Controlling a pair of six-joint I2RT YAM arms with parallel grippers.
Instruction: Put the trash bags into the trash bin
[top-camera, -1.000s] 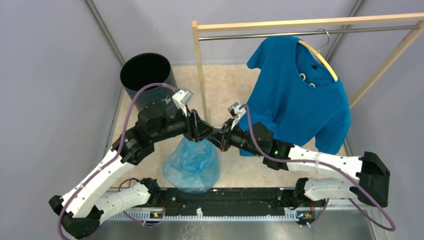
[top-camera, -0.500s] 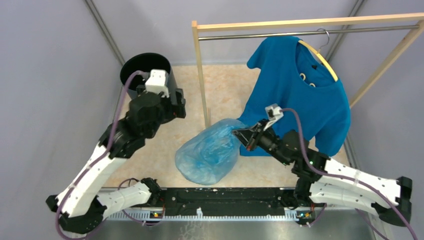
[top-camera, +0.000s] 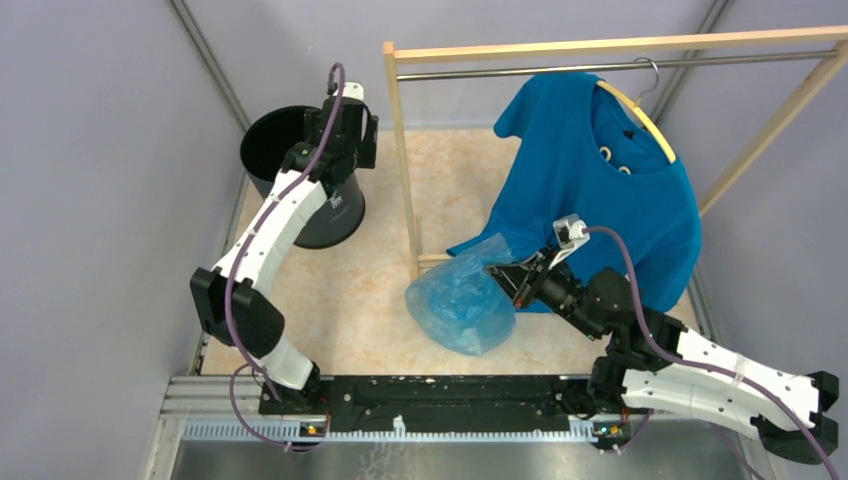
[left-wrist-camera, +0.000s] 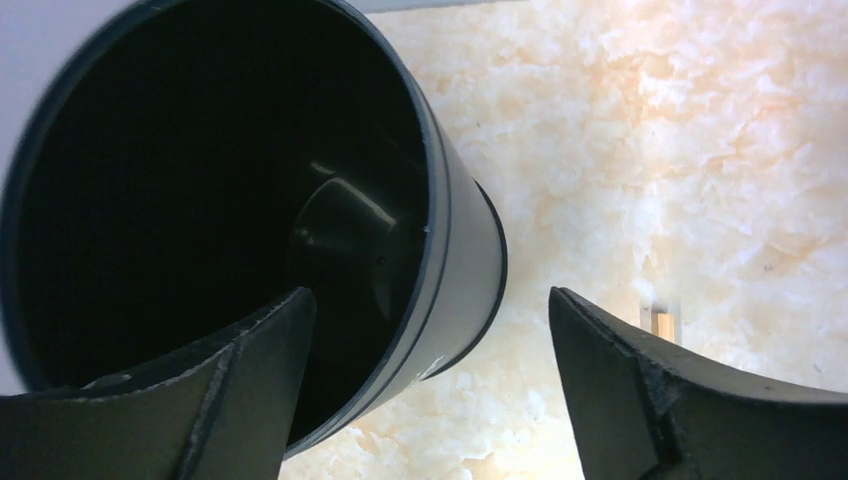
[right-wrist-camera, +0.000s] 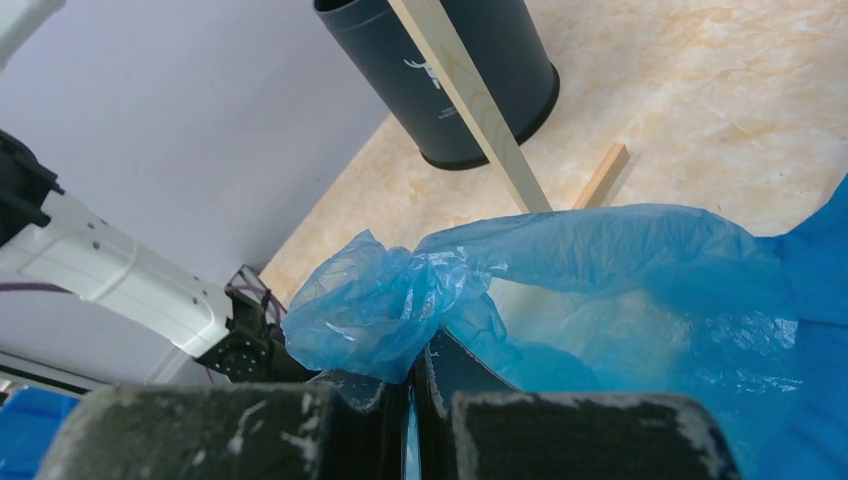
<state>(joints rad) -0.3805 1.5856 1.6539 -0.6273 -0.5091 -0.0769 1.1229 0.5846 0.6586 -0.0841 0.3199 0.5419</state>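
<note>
The translucent light-blue trash bag (top-camera: 462, 300) hangs from my right gripper (top-camera: 512, 275) above the floor, near the middle right. In the right wrist view my right gripper (right-wrist-camera: 412, 372) is shut on the bag (right-wrist-camera: 560, 270). The black trash bin (top-camera: 296, 175) stands at the far left and also shows in the right wrist view (right-wrist-camera: 470, 70). My left gripper (top-camera: 345, 150) is open and empty above the bin's right rim. In the left wrist view its fingers (left-wrist-camera: 250, 370) straddle the bin's wall (left-wrist-camera: 460, 250), and the bin's inside is dark.
A wooden clothes rack (top-camera: 403, 160) stands behind the bag, with a blue T-shirt (top-camera: 600, 190) on a hanger close behind my right gripper. Its post (right-wrist-camera: 470, 100) and foot (right-wrist-camera: 600, 172) show in the right wrist view. Grey walls close in left and right.
My left gripper let go of the bag and swung left and back to the bin's rim. My right gripper carried the bag right, toward the T-shirt.
</note>
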